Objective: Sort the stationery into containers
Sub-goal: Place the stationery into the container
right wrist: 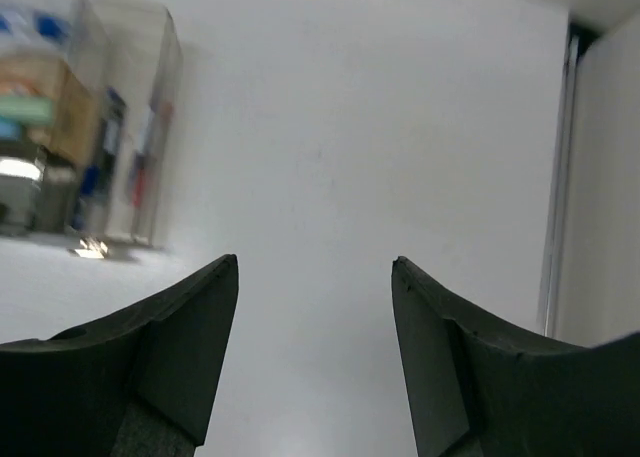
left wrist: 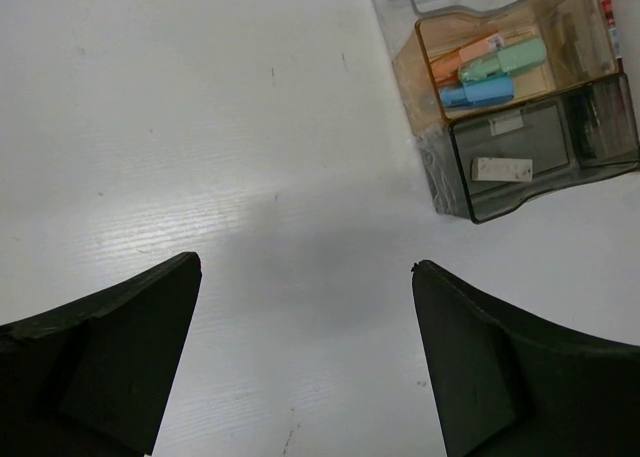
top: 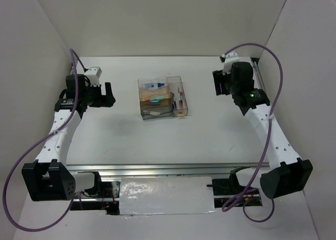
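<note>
The clear organizer (top: 143, 99) stands mid-table and holds the stationery. Its brown-tinted tier holds orange, mint-green (left wrist: 503, 58) and blue (left wrist: 476, 92) pieces. A lower tier holds a beige piece (left wrist: 503, 168). A white blue-capped bottle (top: 153, 85) lies in the back compartment. Pens (top: 180, 101) lie in the narrow clear bin on the right. My left gripper (top: 108, 94) is open and empty, left of the organizer (left wrist: 520, 207). My right gripper (top: 216, 84) is open and empty, to the right of the organizer (right wrist: 150, 67).
White walls enclose the table on the left, back and right. A metal rail (top: 157, 169) and a foil-covered strip (top: 165, 195) run along the near edge between the arm bases. A dark gap (right wrist: 570, 47) shows at the far right wall.
</note>
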Motion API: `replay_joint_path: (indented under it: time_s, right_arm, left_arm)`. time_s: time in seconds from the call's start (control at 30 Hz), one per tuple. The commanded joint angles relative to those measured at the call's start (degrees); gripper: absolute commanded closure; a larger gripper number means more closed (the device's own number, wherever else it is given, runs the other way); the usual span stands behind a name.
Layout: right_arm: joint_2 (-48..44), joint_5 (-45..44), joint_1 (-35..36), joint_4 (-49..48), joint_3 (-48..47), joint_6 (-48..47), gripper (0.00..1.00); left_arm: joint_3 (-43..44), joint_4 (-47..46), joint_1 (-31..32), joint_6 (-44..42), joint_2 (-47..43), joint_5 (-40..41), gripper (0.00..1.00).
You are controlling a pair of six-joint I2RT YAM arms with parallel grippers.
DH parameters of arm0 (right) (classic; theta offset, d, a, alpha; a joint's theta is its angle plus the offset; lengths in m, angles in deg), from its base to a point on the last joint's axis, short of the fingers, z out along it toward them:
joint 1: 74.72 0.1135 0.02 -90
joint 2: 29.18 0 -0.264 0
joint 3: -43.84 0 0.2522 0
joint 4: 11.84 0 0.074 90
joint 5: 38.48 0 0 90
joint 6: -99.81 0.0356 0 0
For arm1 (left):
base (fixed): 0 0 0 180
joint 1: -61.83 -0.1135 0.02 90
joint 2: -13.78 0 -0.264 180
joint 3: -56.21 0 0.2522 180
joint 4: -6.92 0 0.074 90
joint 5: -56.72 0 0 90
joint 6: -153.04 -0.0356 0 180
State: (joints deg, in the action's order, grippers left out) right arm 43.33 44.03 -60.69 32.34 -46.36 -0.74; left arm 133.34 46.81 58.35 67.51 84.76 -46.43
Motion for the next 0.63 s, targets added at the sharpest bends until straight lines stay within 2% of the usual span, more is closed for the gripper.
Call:
replay_joint_path:
  time_s: [0.0, 0.17, 0.3, 0.6]
  right_arm:
    - [-0.3, 4.2, -5.7, -0.1, 10.3, 2.0, 0.30]
    - [-1.2, 7.2, -13.6, -2.7, 18.5, 2.5, 0.30]
    - [1.5, 10.8, -18.1, -0.4, 19.9, 3.3, 0.30]
    - [1.3, 10.1, -20.4, -2.1, 24.6, 4.0, 0.30]
  left_arm:
    - [-3.4, -1.4, -1.3, -1.7, -1.7, 0.3, 0.01]
    - [-7.5, -3.0, -2.0, -5.9, -2.8, 3.1, 0.01]
    - [-11.4, -3.9, -2.1, -9.1, -4.6, 7.2, 0.01]
    - [-17.8, -5.6, -3.4, -10.9, -6.0, 8.5, 0.00]
